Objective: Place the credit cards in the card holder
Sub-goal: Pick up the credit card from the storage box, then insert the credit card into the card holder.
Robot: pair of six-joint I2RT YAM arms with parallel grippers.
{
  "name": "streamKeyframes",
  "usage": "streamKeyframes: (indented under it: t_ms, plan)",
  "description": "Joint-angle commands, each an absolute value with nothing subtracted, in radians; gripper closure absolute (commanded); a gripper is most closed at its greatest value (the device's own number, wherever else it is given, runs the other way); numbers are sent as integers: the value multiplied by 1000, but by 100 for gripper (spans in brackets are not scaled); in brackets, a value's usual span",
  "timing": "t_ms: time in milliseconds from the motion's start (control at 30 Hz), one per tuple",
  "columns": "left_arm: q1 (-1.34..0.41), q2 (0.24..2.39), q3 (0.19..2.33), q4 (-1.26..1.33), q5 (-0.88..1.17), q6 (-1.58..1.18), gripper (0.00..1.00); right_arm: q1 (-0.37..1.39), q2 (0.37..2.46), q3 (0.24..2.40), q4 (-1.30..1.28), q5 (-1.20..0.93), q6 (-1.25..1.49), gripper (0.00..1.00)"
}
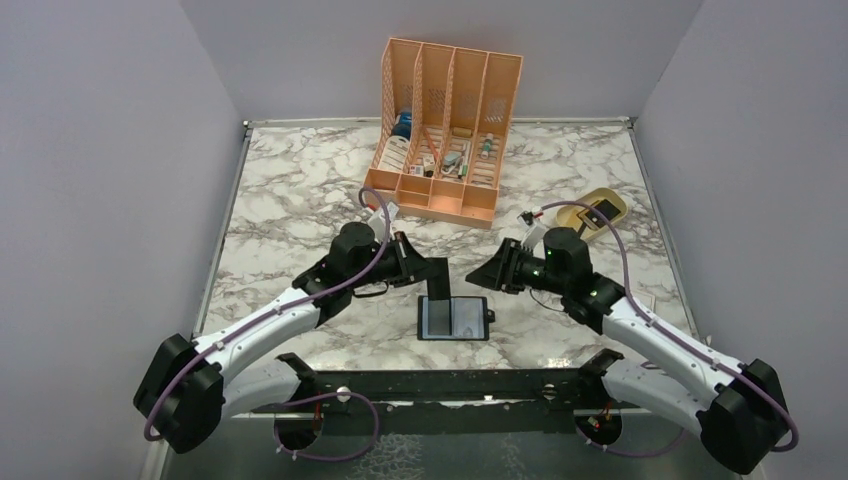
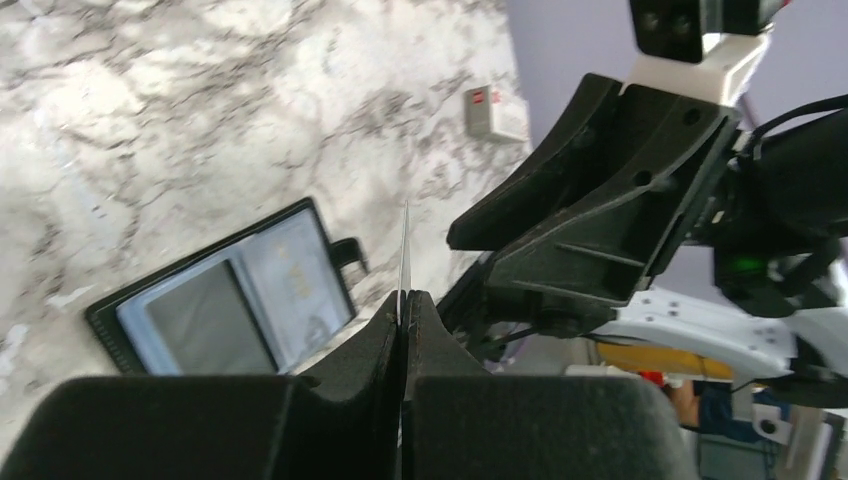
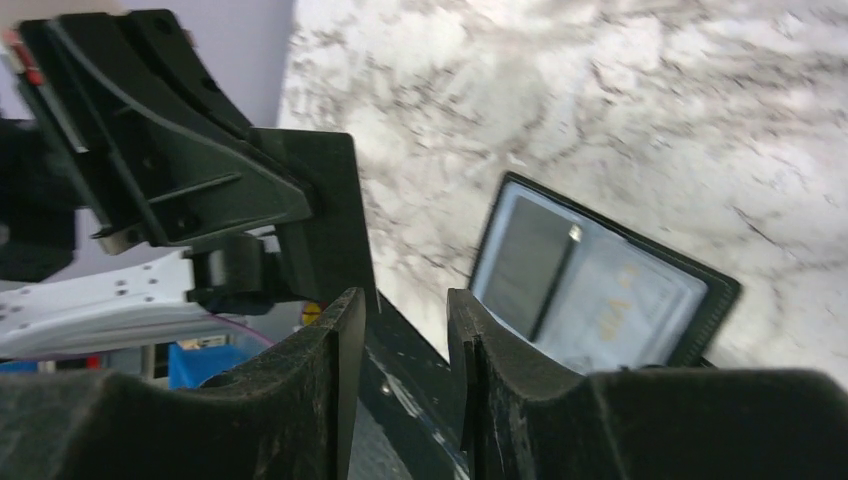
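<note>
At the tip of the left tool (image 2: 404,297), a thin dark credit card (image 3: 325,200)

The black card holder (image 1: 454,318) lies open and flat at the desk's near middle, greyish pockets up and snap tab to the right, while my left fingers (image 2: 380,345) pinch a dark credit card (image 3: 325,220) on edge by its far left corner, and a whitish box with red marks (image 2: 495,112) stands farther right.
</note>
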State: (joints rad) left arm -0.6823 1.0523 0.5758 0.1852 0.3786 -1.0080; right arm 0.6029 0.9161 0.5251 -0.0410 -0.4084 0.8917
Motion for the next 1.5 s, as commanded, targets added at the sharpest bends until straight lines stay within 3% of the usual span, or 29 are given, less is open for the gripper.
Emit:
streamKeyframes:
  t_ms: [0,400,1000,1467]
  plan:
    - [-681,1107,607,85,425,-892,100,610,984,556,-187,-360,804,63]
    - [-681,1305,610,139,539,-858,100,705,1279,624,-239,-281,744,64]
    - [-692,1491,579,285,567,-870,100,709,1411,693,-388,-83,622,71]
    - [-707,1543,580,313,546,-906,100,716,1400,683,-451,18,604,90]
